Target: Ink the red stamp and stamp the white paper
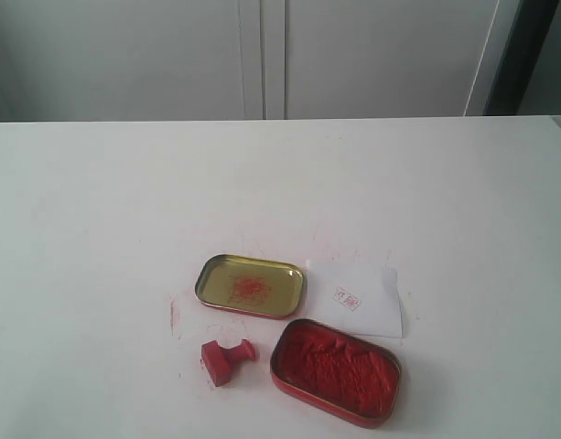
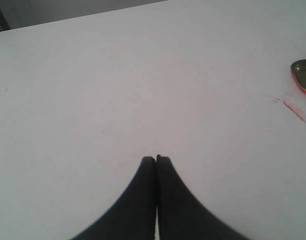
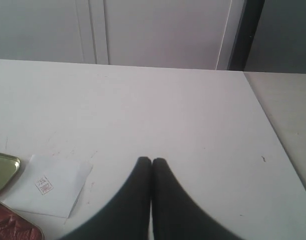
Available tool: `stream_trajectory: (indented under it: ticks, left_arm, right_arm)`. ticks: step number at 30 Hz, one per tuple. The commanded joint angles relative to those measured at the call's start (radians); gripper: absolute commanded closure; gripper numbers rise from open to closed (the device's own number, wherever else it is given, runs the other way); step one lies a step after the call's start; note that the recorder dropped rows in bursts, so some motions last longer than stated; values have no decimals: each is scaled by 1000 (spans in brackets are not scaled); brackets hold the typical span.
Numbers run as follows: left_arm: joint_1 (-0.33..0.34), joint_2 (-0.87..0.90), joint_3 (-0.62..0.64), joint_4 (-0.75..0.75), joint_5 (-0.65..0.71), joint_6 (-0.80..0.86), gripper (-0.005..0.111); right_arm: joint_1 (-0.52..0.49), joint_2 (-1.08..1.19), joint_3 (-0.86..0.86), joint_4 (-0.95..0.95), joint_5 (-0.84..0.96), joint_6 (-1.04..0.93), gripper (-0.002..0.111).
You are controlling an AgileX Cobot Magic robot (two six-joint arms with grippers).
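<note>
Stamp (image 1: 227, 358) — likely light, rigid plastic, best pinched at its narrow handle — lies tipped at lower centre, left of the ink tin (image 1: 335, 370); paper (image 1: 364, 297) sits above that tin; left tool (image 2: 155, 159) and right tool (image 3: 152, 161) closed, empty.

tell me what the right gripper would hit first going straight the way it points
Looks free: the shut right gripper points over bare table toward the cabinet doors beyond its far edge. The white paper lies off to the side of that line. Gripper height is unclear.
</note>
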Motion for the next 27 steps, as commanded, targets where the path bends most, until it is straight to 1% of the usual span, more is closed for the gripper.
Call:
stream_trajectory:
  ticks: [1, 10, 27]
  left_arm:
    - [2, -3, 3, -3, -4, 3, 107]
    - [2, -3, 3, -3, -4, 3, 107]
    - [2, -3, 3, -3, -4, 3, 107]
  right_arm:
    - [-1, -50, 5, 3, -12, -9, 108]
    - [-1, -125, 5, 3, -10, -9, 108]
    - [-1, -127, 5, 3, -12, -9, 108]
